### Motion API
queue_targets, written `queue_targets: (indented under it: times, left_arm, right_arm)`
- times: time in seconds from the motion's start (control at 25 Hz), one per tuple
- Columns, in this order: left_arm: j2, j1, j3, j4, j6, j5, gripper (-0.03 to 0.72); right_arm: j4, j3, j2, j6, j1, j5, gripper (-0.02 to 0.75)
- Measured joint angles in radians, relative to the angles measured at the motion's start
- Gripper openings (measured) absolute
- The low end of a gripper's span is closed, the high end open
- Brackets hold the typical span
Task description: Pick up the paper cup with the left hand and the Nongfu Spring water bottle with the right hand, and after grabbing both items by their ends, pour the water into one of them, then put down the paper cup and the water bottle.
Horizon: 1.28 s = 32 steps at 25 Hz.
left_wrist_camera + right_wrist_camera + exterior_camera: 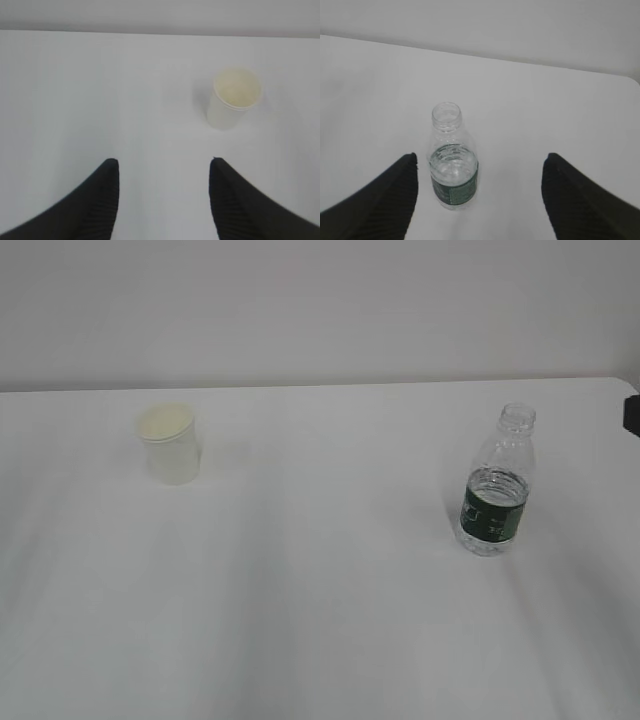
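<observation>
The paper cup (171, 445) stands upright on the white table (320, 600) at the left; its cream inside shows in the left wrist view (233, 98). My left gripper (163, 162) is open and empty, short of the cup, which lies ahead and to the right. The Nongfu Spring water bottle (497, 483) stands upright and uncapped at the right, with water up to its green label. In the right wrist view the bottle (452, 160) stands between the tips, close to the left finger (395, 192), not touched. My right gripper (479, 157) is wide open. My left gripper does not show in the exterior view.
A pale wall (320, 310) rises behind the table's far edge. A dark object (632, 413) shows at the right border of the exterior view. The table's rounded far right corner (632, 80) appears in the right wrist view.
</observation>
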Motion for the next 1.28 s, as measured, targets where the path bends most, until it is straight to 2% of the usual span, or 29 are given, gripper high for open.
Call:
queue_targets:
  times: [0.6, 0.88, 1.28]
  left_arm:
    - [0.24, -0.001, 0.016, 0.061, 0.0, -0.415, 0.41]
    - [0.327, -0.001, 0.182, 0.059, 0.0, -0.628, 0.408]
    - [0.463, -0.005, 0.354, 0.051, -0.045, -0.893, 0.397]
  right_arm:
    - [0.0, 0.0, 0.153, 0.0, 0.022, -0.304, 0.574]
    - [0.0, 0.034, 0.273, -0.001, 0.022, -0.466, 0.574]
    - [-0.024, 0.204, 0.398, 0.092, 0.022, -0.782, 0.574]
